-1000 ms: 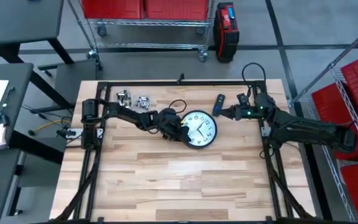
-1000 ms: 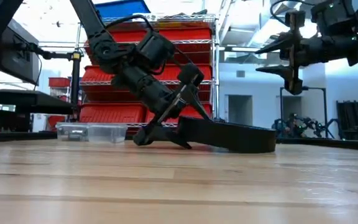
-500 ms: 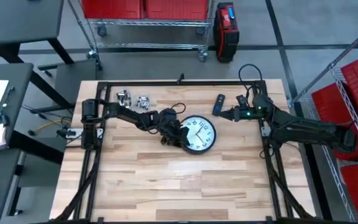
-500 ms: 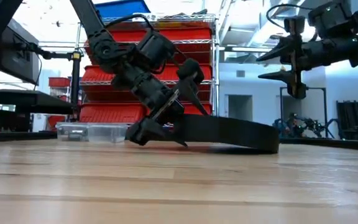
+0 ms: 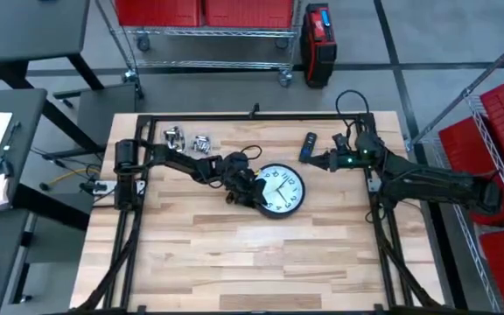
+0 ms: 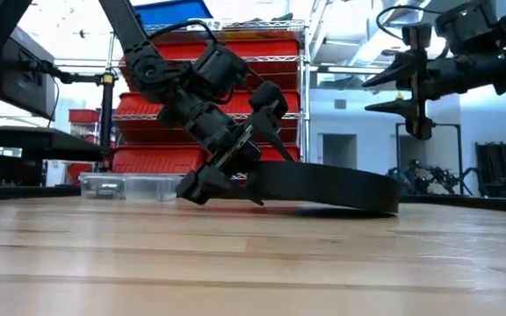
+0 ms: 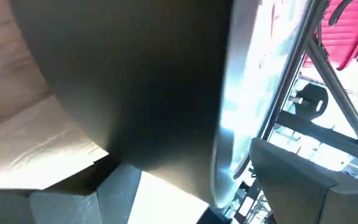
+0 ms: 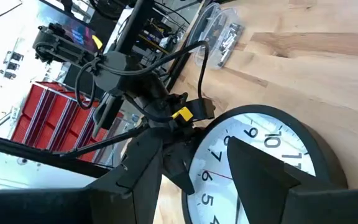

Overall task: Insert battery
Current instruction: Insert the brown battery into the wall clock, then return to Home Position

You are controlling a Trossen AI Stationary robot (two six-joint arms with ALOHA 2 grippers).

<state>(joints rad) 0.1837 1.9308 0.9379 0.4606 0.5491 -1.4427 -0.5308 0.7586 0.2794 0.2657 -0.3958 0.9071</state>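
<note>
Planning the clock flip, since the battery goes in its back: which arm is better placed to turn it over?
Left, probably. The left gripper already sits at the rim of the round black wall clock, tilting it off the table. The right gripper hovers open, apart from it.

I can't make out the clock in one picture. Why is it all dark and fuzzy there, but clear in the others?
In the left wrist view the clock sits right against the camera, so its rim is a dark, out-of-focus shape, with bright glare on its face. In the high view the clock is sharp and evenly lit. In the low view bright light from the room behind leaves the left gripper and clock dark.
</note>
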